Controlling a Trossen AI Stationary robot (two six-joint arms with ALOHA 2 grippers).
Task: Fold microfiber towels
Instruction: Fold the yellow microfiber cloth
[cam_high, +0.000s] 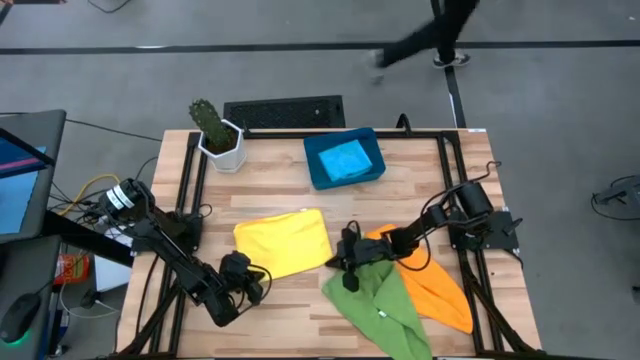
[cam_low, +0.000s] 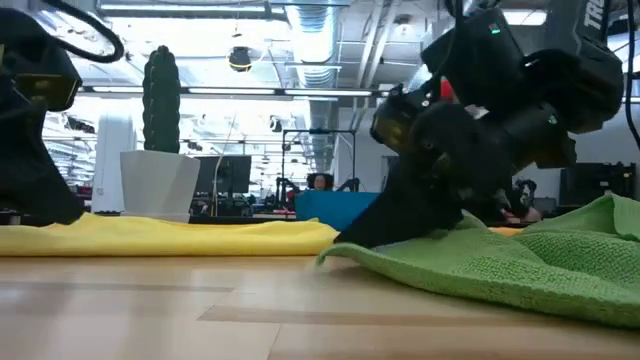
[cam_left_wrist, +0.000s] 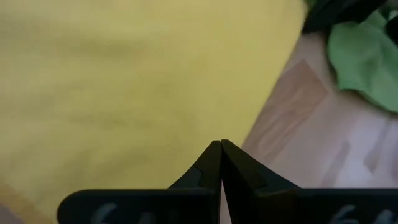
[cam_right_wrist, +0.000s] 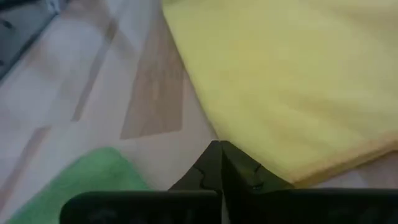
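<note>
Looking straight down, I see my right claw (cam_high: 352, 268) low between the yellow towel (cam_high: 284, 242) and the green towel (cam_high: 378, 303), at the green one's upper corner. The orange towel (cam_high: 436, 285) lies partly under the green toward the surface's right edge, and the light blue towel (cam_high: 345, 159) sits folded in the dark-blue tray (cam_high: 317, 172) near the far edge. My left claw (cam_high: 245, 281) hovers off the yellow towel's near-left corner.

At surface height, the right arm crouches over the green towel's edge (cam_low: 480, 262); I cannot tell whether any cloth is pinched there.

Past the left wrist, the fingers (cam_left_wrist: 214, 163) are pressed together with nothing between them, yellow cloth beyond.

Past the right wrist, the fingers (cam_right_wrist: 217, 163) meet too, bare wood beneath.

I judge the green towel's fold is just starting; next I need a clean pinch on its corner. The only legible writing is "TR…" on the right arm.
</note>
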